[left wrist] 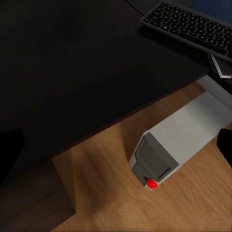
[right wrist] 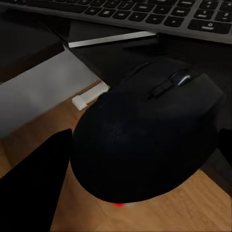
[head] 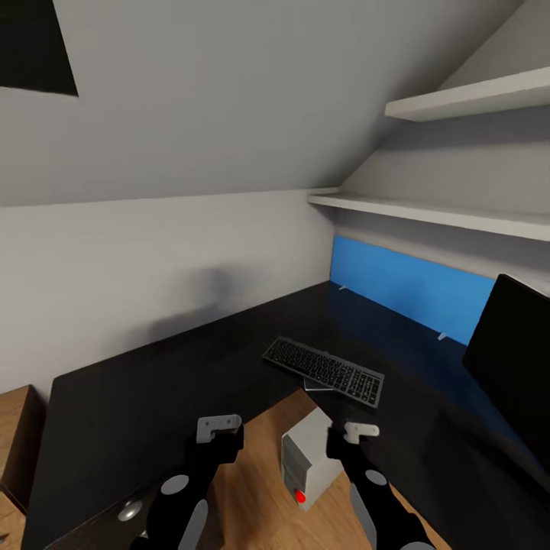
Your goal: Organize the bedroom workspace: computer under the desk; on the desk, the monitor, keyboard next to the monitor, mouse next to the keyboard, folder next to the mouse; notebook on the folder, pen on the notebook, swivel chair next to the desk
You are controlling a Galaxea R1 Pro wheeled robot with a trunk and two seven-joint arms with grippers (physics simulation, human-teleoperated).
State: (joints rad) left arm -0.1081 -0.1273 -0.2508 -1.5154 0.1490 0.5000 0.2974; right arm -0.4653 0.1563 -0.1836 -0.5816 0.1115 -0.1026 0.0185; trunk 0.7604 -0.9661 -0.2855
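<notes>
My right gripper (head: 353,441) is shut on the black mouse (right wrist: 145,140), held low over the wood floor by the desk's inner corner. My left gripper (head: 220,433) hangs open and empty beside it, above the floor. The light-grey computer (head: 309,458) stands under the black desk (head: 153,374) with a red light on its front. On the desk, at its inner edge, lies the keyboard (head: 325,370), with the notebook (right wrist: 111,36) poking out from under it. The monitor (head: 512,359) stands on the desk at the right. The folder, pen and swivel chair are out of view.
A blue panel (head: 412,286) runs along the wall behind the desk. Two white shelves (head: 458,103) hang above it under the sloped ceiling. A light-wood cabinet (head: 15,435) sits at the far left. A silver drawer knob (head: 131,510) shows below my left arm.
</notes>
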